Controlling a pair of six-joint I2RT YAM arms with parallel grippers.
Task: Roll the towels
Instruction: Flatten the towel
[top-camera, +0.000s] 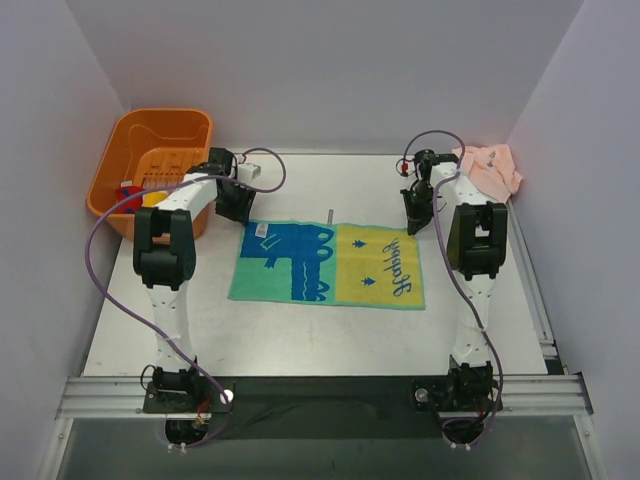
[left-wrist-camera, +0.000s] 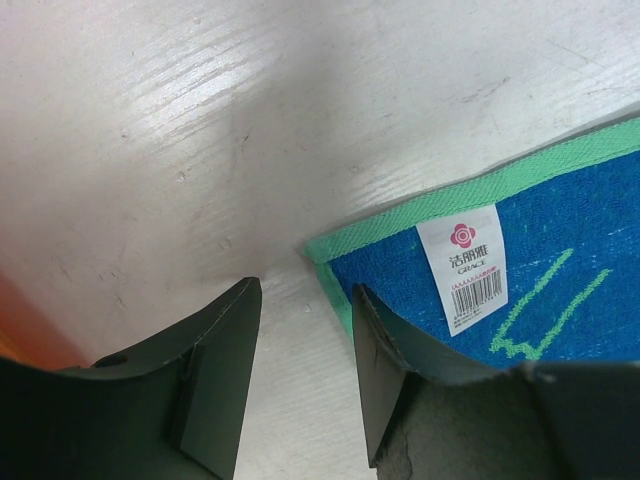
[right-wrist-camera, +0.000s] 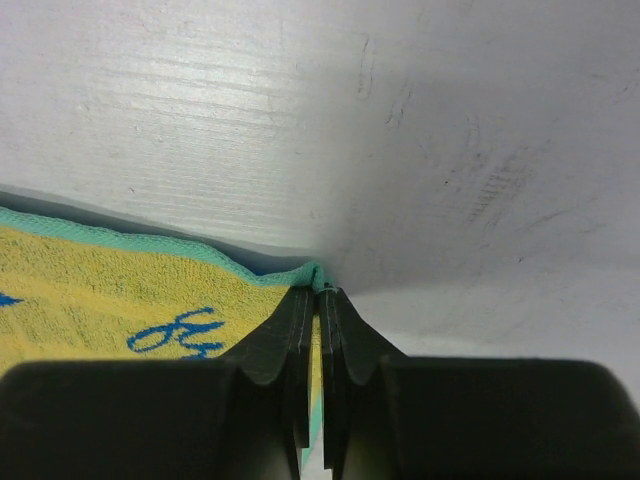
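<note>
One of the towels (top-camera: 330, 265), half blue and half yellow-green with a green border, lies flat in the middle of the table. Its far left corner (left-wrist-camera: 560, 230) carries a white label (left-wrist-camera: 472, 270). My left gripper (top-camera: 237, 203) hangs open (left-wrist-camera: 305, 290) right at that corner, one finger over the towel's edge, the other over bare table. My right gripper (top-camera: 415, 215) is shut (right-wrist-camera: 320, 292) on the towel's far right corner (right-wrist-camera: 100, 280), which bunches up slightly at the fingertips. The pale pink towel (top-camera: 490, 168) lies crumpled at the back right.
An orange basket (top-camera: 165, 113) holding a few coloured items stands at the back left, close behind the left arm. White walls close in the table on three sides. A metal rail (top-camera: 320, 395) runs along the near edge.
</note>
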